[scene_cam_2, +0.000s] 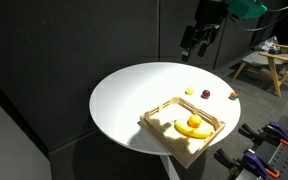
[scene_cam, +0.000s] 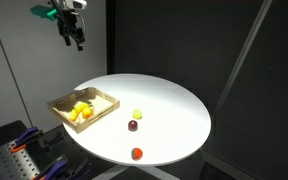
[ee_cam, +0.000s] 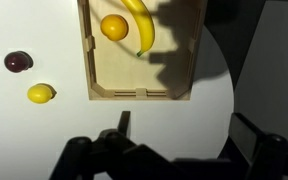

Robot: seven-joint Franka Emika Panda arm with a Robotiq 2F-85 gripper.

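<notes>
My gripper [scene_cam: 74,38] hangs high above the round white table [scene_cam: 174,105], open and empty; it also shows in the other exterior view [scene_cam_2: 197,42] and in the wrist view [ee_cam: 184,130]. Below it a wooden tray [ee_cam: 96,60] holds a banana [ee_cam: 140,25] and an orange [ee_cam: 114,27]. The tray shows in both exterior views [scene_cam: 105,100] [scene_cam_2: 154,117]. On the bare table lie a yellow lemon [ee_cam: 41,94], a dark purple fruit [ee_cam: 18,62] and, in an exterior view, a red fruit [scene_cam: 137,153].
Black wall panels surround the table. A wooden chair [scene_cam_2: 264,62] stands behind it, and clamps and tools [scene_cam: 19,150] lie beside it. The lemon [scene_cam: 137,114] and purple fruit [scene_cam: 132,126] sit mid-table.
</notes>
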